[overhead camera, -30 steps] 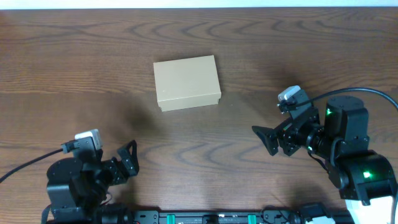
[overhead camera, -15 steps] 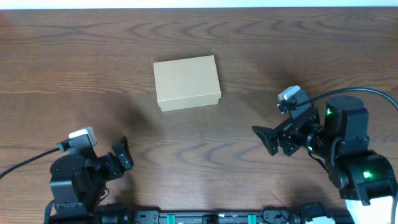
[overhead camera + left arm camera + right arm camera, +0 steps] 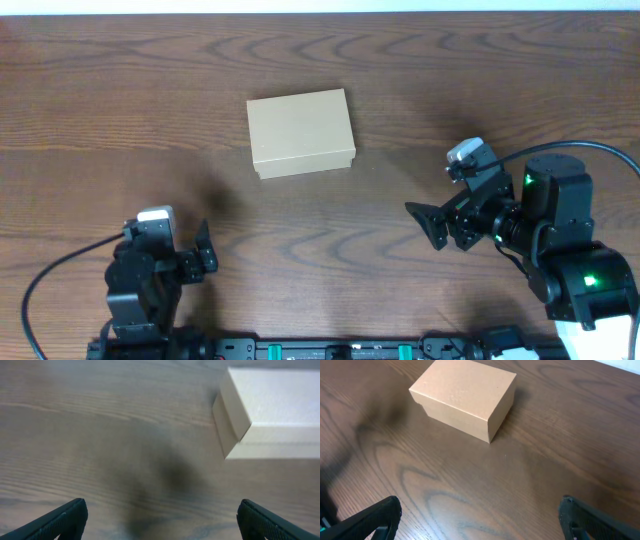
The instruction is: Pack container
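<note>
The container (image 3: 301, 132) sits with its lid down near the middle of the counter (image 3: 120, 100), so its inside is hidden from me. My left wrist view is soft and cuts the box off at the right edge. Each wrist view shows only the tips of my fingers in the bottom corners. Both my arms are folded low by the near edge, well apart from the container. My left end effector (image 3: 205, 250) and right end effector (image 3: 425, 225) are spread wide, gripping and touching nothing.
</note>
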Available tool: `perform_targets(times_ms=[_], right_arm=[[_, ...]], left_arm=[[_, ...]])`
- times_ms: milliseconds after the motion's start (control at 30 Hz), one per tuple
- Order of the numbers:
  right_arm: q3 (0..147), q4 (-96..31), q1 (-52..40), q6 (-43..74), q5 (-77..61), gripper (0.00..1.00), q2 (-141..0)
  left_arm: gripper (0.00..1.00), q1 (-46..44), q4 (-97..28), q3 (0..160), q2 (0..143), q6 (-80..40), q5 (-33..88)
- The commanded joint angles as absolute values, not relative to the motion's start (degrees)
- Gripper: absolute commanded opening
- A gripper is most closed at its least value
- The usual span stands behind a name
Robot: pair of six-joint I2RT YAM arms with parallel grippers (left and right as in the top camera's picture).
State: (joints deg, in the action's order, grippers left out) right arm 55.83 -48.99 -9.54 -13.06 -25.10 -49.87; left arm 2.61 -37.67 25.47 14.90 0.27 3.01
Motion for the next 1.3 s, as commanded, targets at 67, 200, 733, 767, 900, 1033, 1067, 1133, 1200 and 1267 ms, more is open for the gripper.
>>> perform_targets(times_ms=[67, 200, 733, 767, 900, 1033, 1067, 1133, 1200, 1267], right_arm=[[55.8, -49.1, -9.0, -13.8, -25.9, 0.99, -50.0], [55.8, -49.1, -9.0, -13.8, -26.0, 0.99, -50.0], [55.8, -49.1, -9.0, -13.8, -25.9, 0.99, -50.0], [55.8, -49.1, -9.0, -13.8, -25.9, 0.99, -50.0], [55.8, -49.1, -9.0, -13.8, -26.0, 0.99, -50.0], [55.8, -49.1, -9.0, -13.8, -25.9, 0.99, -50.0], [55.8, -49.1, -9.0, -13.8, -25.9, 0.99, -50.0], [55.8, -49.1, -9.0, -13.8, -25.9, 0.99, -50.0], [55.8, -49.1, -9.0, -13.8, -26.0, 0.99, -50.0], [55.8, -49.1, -9.0, -13.8, -25.9, 0.99, -50.0]], left_arm=[[0.95, 3.0, -37.0, 20.2, 9.7, 1.8, 4.1], [0.95, 3.0, -37.0, 17.0, 7.2, 1.8, 4.1], [0.95, 3.0, -37.0, 9.0, 0.2, 5.1, 4.0], [0.95, 3.0, -37.0, 9.0, 0.2, 6.0, 4.0], [0.95, 3.0, -37.2, 9.0, 0.2, 6.7, 4.0], [0.95, 3.0, -37.3, 9.0, 0.2, 6.7, 4.1], [0.95, 3.0, -37.3, 9.0, 0.2, 6.7, 4.1], [0.95, 3.0, -37.3, 9.0, 0.3, 6.7, 4.1], [0.95, 3.0, -37.3, 9.0, 0.3, 6.7, 4.1], [0.95, 3.0, -37.3, 9.0, 0.3, 6.7, 4.0]])
